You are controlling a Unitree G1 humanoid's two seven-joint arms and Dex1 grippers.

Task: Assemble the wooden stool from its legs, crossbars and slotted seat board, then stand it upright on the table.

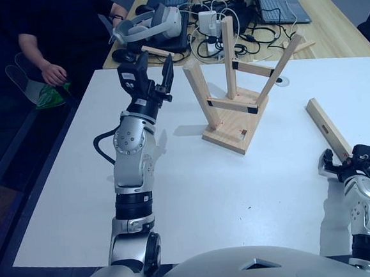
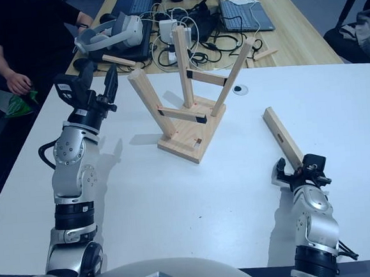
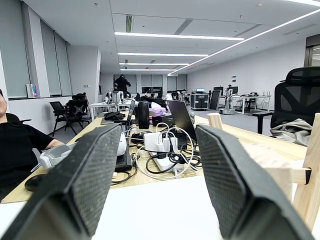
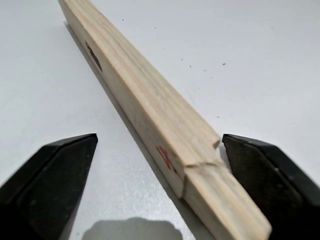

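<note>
The stool stands partly built and upside down at the table's middle back: its slotted seat board [image 1: 233,135] lies flat, with three legs [image 1: 202,93] pointing up, two joined by a crossbar and the third holding a crossbar with a free end. A loose wooden leg [image 1: 328,129] lies flat on the right side of the table. My right gripper [image 1: 344,164] sits low at that leg's near end, open, its fingers [image 4: 55,170] straddling the leg [image 4: 140,95] without closing on it. My left gripper [image 1: 147,77] is raised left of the stool, open and holding nothing, with a stool leg [image 3: 310,175] showing beside it.
Behind the white table [image 1: 196,202] is a wooden desk [image 1: 329,18] with laptops, cables and a headset [image 1: 153,24]; short wooden pieces [image 1: 156,51] lie on it. A person sits at the back left. A round grommet [image 1: 282,81] is set in the table behind the stool.
</note>
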